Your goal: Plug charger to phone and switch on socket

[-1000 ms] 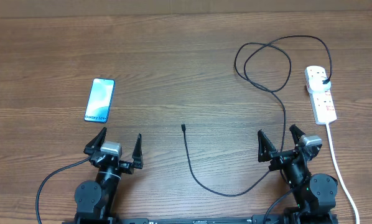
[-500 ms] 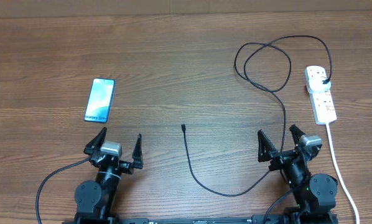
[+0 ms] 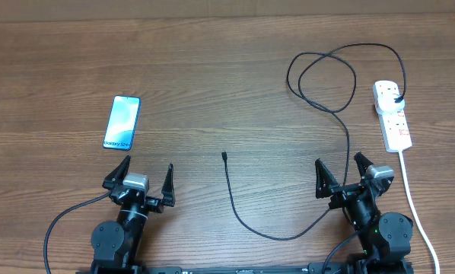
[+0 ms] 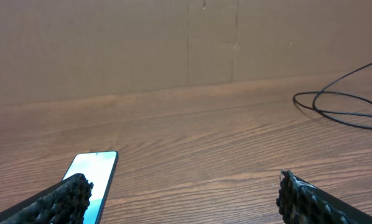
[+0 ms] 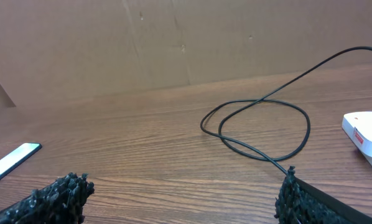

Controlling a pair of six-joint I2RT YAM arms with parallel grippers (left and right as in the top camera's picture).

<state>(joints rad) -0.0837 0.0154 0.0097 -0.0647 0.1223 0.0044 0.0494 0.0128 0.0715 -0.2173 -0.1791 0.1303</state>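
- Nothing moves between the previous second and now: both arms sit parked at the table's (image 3: pixel 212 68) near edge, so no step has begun.
- The left gripper (image 3: pixel 148 162) is spread wide and empty, just short of the phone (image 3: pixel 122 122), which lies flat, screen up.
- The right gripper (image 3: pixel 337 158) is also spread wide and empty, near the socket (image 3: pixel 395 122).
- The charger (image 3: pixel 231 190) tip (image 3: pixel 224 156) lies loose mid-table, well apart from the phone; its plug (image 3: pixel 397 98) appears seated in the socket.
- Plugging in the phone and switching on likely both remain.
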